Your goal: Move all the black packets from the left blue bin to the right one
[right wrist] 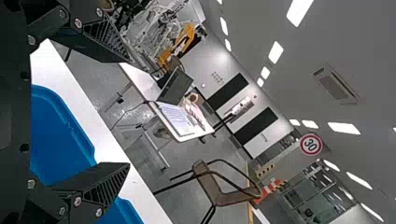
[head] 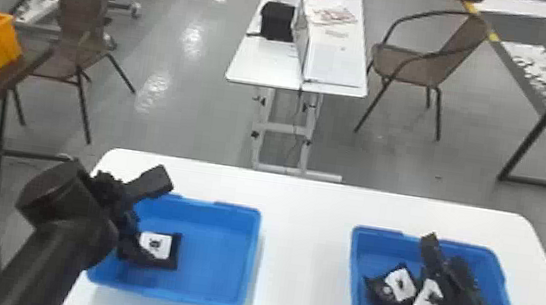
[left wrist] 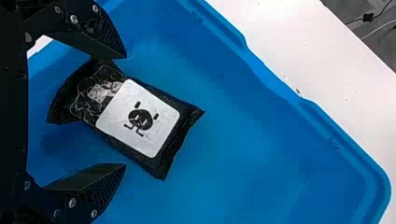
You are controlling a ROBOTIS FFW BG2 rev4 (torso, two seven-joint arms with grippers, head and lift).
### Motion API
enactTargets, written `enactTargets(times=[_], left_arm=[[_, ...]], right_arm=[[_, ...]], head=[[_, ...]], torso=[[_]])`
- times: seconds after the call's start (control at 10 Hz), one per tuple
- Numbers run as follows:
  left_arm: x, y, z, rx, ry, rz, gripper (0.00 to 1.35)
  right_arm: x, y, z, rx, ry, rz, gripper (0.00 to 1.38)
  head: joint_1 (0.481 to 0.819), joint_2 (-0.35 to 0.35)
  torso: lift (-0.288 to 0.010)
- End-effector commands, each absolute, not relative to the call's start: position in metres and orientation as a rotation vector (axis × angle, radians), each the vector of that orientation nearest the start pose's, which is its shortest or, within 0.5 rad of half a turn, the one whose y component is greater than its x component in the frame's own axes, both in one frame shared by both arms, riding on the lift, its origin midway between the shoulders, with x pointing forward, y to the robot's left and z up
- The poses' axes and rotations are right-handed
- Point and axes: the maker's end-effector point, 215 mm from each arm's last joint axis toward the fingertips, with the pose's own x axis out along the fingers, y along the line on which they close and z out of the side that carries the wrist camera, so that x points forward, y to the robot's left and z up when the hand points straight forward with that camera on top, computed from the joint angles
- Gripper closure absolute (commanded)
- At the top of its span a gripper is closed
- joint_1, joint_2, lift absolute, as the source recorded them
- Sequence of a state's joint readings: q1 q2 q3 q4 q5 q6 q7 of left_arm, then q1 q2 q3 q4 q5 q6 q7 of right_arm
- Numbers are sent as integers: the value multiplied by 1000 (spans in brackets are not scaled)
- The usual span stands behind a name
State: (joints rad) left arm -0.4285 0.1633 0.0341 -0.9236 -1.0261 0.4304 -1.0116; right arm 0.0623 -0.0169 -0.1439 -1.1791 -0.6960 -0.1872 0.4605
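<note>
Packet (left wrist: 152,119) lies label-up in the left blue bin (head: 216,268), your left claw (left wrist: 125,110) gaping over it! Turn to square the fingers across its width, ease lower, then pinch gently; your right claw (right wrist: 130,113) hangs wide open by the right bin (head: 354,276).

The left claw (head: 156,222) is spread open. From between its fingers to just ahead, a black packet (left wrist: 126,112) lies label-up in the blue bin (left wrist: 261,154), white table (left wrist: 336,74) farther out.

head view forward-down; left wrist close above bin (left wrist: 261,154)
</note>
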Motion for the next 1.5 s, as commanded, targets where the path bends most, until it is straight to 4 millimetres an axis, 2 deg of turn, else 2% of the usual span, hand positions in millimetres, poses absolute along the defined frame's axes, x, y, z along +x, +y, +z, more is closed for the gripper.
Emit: enactTargets(times=[0.0, 0.3, 0.4, 0.5, 0.6, 0.8, 0.9, 1.0, 1.2, 1.3, 1.4], left_arm=[[535, 333, -584, 745, 1127, -642, 229], [522, 333, -605, 793, 1182, -654, 277], [521, 332, -606, 803, 1182, -662, 651], [522, 331, -605, 803, 1178, -665, 1116], [525, 330, -601, 791, 1170, -668, 1207], [531, 318, -593, 778, 1120, -708, 1208], [536, 311, -579, 760, 1044, -685, 1208], [544, 304, -556, 742, 938, -631, 1208], [551, 254, -508, 620, 649, -643, 1207], [553, 218, -487, 439, 512, -673, 1207], [553, 194, -480, 302, 426, -677, 1207]], right_arm=[[524, -275, -480, 687, 50, 85, 242], [523, -274, -481, 701, 47, 87, 242], [522, -275, -481, 704, 47, 87, 242], [521, -275, -482, 708, 48, 86, 242], [521, -274, -483, 709, 51, 86, 242], [522, -274, -483, 710, 51, 89, 242], [522, -271, -483, 711, 53, 94, 242], [521, -268, -482, 711, 53, 104, 242], [522, -258, -478, 705, 50, 136, 242], [524, -252, -472, 683, 45, 161, 242], [530, -242, -463, 664, 34, 196, 242]], head=[[695, 64], [695, 63], [695, 62], [695, 62], [695, 61], [695, 57], [695, 51], [695, 47], [695, 32], [695, 13], [695, -16]], torso=[[0], [0], [0], [0], [0], [0], [0], [0], [0], [0], [0]])
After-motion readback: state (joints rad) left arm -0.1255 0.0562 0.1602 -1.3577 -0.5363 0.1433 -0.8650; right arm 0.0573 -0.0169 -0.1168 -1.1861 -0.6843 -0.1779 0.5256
